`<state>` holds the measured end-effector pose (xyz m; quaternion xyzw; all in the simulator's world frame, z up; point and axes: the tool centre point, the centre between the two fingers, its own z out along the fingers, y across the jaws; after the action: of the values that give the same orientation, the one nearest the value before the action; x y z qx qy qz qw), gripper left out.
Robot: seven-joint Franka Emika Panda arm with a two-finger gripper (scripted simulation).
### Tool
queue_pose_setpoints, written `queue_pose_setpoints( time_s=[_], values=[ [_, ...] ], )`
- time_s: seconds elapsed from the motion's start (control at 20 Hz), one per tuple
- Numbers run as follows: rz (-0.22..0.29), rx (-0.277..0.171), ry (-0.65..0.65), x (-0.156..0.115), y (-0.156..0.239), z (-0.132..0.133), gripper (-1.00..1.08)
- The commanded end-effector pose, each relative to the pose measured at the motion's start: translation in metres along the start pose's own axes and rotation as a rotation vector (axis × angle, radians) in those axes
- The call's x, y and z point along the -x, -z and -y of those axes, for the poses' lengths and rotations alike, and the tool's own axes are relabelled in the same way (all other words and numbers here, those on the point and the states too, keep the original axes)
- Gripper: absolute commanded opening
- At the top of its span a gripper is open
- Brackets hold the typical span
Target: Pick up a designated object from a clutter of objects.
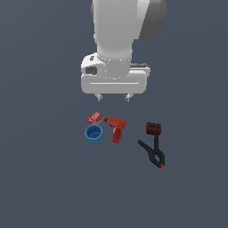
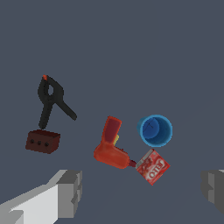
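The small flat red box with white marks (image 1: 95,118) lies on the grey floor, touching the far side of the blue cup (image 1: 93,133); in the wrist view the box (image 2: 152,166) sits beside the cup (image 2: 155,130) and the drill's tip. My gripper (image 1: 114,97) hangs open and empty well above the clutter, a little to the exterior view's right of the box. In the wrist view its two grey fingers (image 2: 70,192) stand wide apart with the box between them, far below.
A red power drill (image 1: 116,128) lies next to the box and cup. A dark brown block with holes (image 1: 153,129) and a black clamp with orange tips (image 1: 152,154) lie at the exterior view's right. All show in the wrist view too: drill (image 2: 110,148), block (image 2: 42,141), clamp (image 2: 51,99).
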<state>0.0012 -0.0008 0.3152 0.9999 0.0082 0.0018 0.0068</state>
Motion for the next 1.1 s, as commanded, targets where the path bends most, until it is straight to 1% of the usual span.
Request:
queue_pose_setpoints(
  time_s=[0.0,0.4,0.6,0.85,1.05],
  values=[
    [0.000,0.000,0.000,0.000,0.000,0.000,1.00],
    [-0.026,0.018,-0.005,-0.002,0.009,-0.003,1.00],
    [-0.026,0.019,-0.005,-0.002,0.010,-0.003,1.00],
    [-0.025,0.014,-0.029,-0.001,-0.001,-0.007,1.00],
    [-0.023,0.006,-0.072,0.001,-0.020,-0.014,1.00]
  ],
)
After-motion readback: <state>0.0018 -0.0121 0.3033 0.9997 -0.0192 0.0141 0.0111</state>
